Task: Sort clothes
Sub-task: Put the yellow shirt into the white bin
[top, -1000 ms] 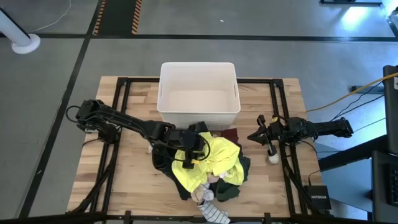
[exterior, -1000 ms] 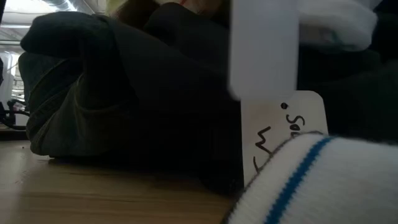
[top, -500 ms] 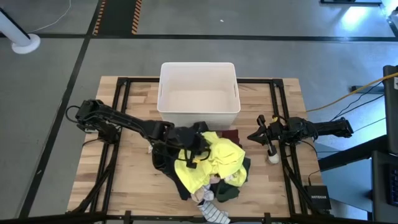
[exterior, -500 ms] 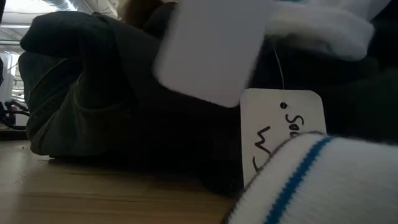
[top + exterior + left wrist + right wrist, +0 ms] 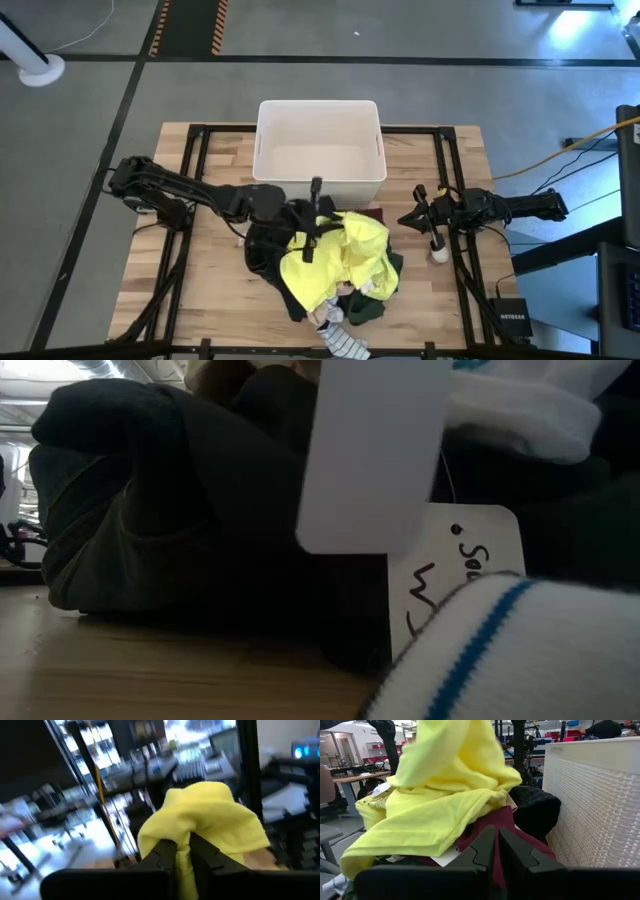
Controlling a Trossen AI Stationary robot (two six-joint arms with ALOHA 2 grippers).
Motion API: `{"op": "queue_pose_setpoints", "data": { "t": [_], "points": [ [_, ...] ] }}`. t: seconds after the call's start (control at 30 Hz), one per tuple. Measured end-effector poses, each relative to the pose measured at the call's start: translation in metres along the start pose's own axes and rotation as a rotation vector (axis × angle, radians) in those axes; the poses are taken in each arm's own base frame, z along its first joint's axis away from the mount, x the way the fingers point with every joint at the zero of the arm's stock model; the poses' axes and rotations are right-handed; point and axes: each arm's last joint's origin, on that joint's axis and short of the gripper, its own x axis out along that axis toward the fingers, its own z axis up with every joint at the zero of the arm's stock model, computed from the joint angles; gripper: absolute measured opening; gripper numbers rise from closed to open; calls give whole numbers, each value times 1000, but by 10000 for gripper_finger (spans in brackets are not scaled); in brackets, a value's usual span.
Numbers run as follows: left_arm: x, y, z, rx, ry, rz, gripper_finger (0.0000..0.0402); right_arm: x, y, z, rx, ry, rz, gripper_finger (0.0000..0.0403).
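Clothes (image 5: 335,275) lie heaped mid-table before the white bin (image 5: 320,152), which holds nothing yet. Left gripper (image 5: 182,851) is clenched on the yellow garment (image 5: 340,255), raised above the heap; right gripper (image 5: 408,217) waits pinched closed, empty. Sorting has barely begun.

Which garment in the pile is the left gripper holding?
The yellow garment. The left gripper is shut on a fold of it, lifted above the pile; the dark, maroon and striped pieces lie ungripped.

Wooden table (image 5: 215,290) carries white bin (image 5: 320,150), clothes (image 5: 335,265), seemingly a ball (image 5: 440,256).
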Motion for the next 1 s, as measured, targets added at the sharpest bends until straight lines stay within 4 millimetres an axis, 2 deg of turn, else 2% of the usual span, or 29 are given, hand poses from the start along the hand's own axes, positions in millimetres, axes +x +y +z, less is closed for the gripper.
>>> {"op": "queue_pose_setpoints", "data": {
  "t": [0.2, 0.43, 0.67, 0.87, 1.0],
  "points": [
    [-10, 24, 23, 58, -159, 164, 11, 0, 0, 0, 0, 1, 0, 40],
    [-29, 65, 46, 63, -351, 356, 17, 0, 0, 0, 0, 0, 0, 40],
    [-42, 108, 78, 118, -438, 518, 12, 0, 0, 0, 0, 0, 0, 40],
    [-63, 146, 116, 137, -513, 643, 12, 0, 0, 0, 0, 0, 0, 40],
    [-79, 172, 132, 197, -518, 743, 13, 0, 0, 0, 0, 0, 0, 40]
  ]
}}
